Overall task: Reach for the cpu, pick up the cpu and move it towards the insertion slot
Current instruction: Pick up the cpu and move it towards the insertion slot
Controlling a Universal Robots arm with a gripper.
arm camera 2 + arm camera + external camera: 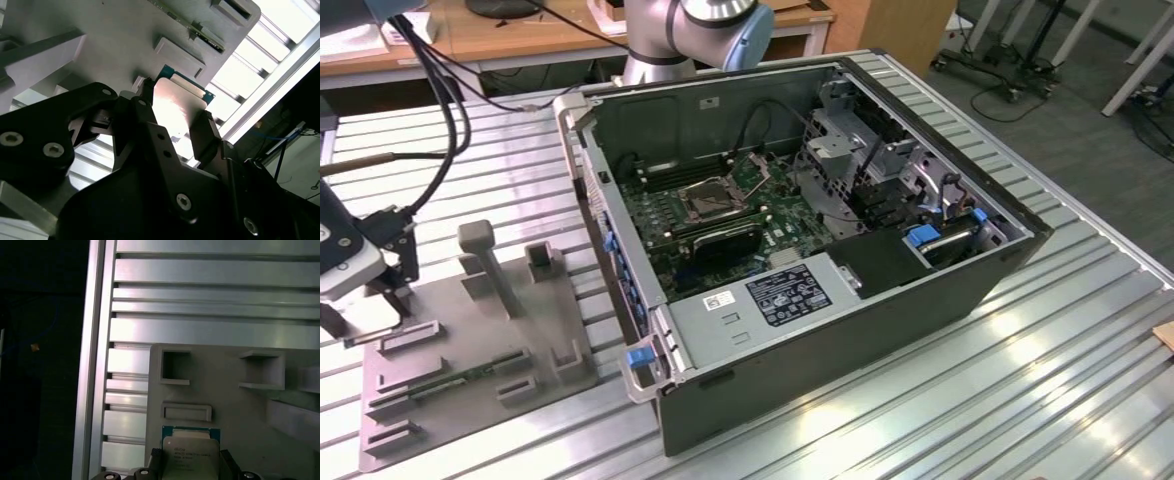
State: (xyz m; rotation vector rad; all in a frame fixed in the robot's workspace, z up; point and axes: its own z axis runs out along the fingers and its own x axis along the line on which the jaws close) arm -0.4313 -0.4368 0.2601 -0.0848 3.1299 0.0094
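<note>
**Grip.** In the second wrist view the gripper (pixel 175 114) has its two black fingers (pixel 206 131) closed against opposite edges of the cpu (pixel 176 100), and the chip fills the gap between them. Contact looks made on both sides. I cannot tell whether the chip has left its seat.

**Step in hand, assessed.** This is the pick-up. The hold is on thin edges only, so I judge the margin small.
- The lift should run straight up from the seat, with no sideways drag.
- The chip should be kept level. A tilt could catch a corner on the seat or let the chip slip between the pads.
- Grip force should be modest, since the part is thin and a hard squeeze risks flexing it.
- Upright posts stand on the fixture near the arm, so the path should rise above them before turning.

**Condition of the part.** The cpu is a small, thin square with a pale silver-white metal lid that glares under the light. A green board edge shows beyond the lid. The first wrist view shows faint dark print on the face, which I have not read.

**Location.** The chip lies at the grey plastic fixture (pixel 454 352), just beside a shallow rectangular recess (pixel 187 412). The fixture rests on the ribbed aluminium table (pixel 987 400), at the exterior view's left.

**Destination.** The insertion slot (pixel 711 201) has a shiny metal frame and a dark centre. It sits on the green circuit board (pixel 781 215) inside the open computer case (pixel 987 275), well apart from the gripper and near the exterior view's middle.
</note>
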